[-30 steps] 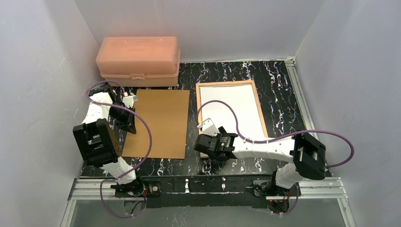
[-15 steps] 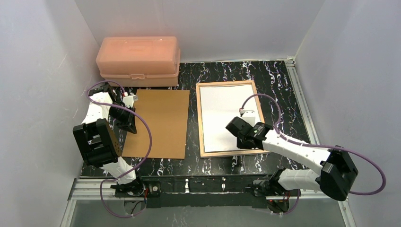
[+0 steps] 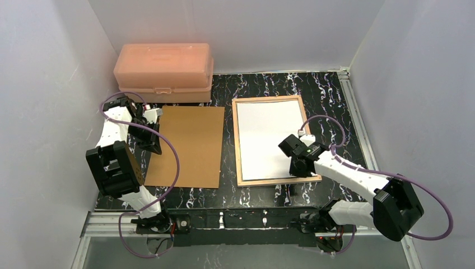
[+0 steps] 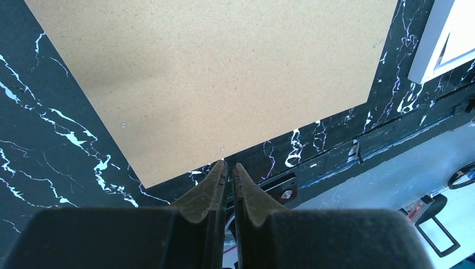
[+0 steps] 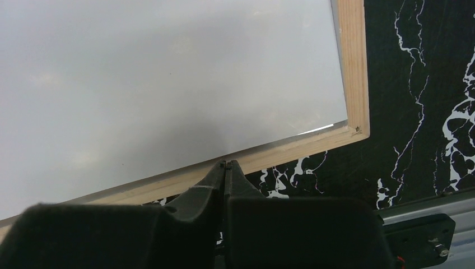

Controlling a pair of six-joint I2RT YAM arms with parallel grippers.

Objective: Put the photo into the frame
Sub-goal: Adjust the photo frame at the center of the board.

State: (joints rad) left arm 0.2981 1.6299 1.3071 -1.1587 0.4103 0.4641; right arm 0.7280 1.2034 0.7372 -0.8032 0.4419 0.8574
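the photo (image 3: 268, 137) lies flat with its plain white back up, inside the wooden rim of the frame (image 3: 236, 143). the frame lies back-side up on the black marbled table (image 3: 330, 101), right of centre, with its long sides running away from my bases. in the right wrist view the photo (image 5: 168, 84) fills the opening almost to the tan rails of the frame (image 5: 353, 67). a thin bright sliver shows along the sheet's edge at the near right corner; i cannot tell whether it is pane or paper.

my right gripper (image 3: 298, 168) points down over the near right part of the frame. its fingers (image 5: 215, 182) are pressed together above the near rail and hold nothing.

left of the frame, apart from it, lies the brown backing board (image 3: 187, 145), flat on the table. my left gripper (image 3: 153, 147) hangs at the board's left edge. in the left wrist view its fingers (image 4: 210, 188) are brought together with only a hairline between them, empty, with the tips at the rim of the backing board (image 4: 224, 73).

behind the board, against the back wall, stands the pink plastic box (image 3: 164, 70), lid down.
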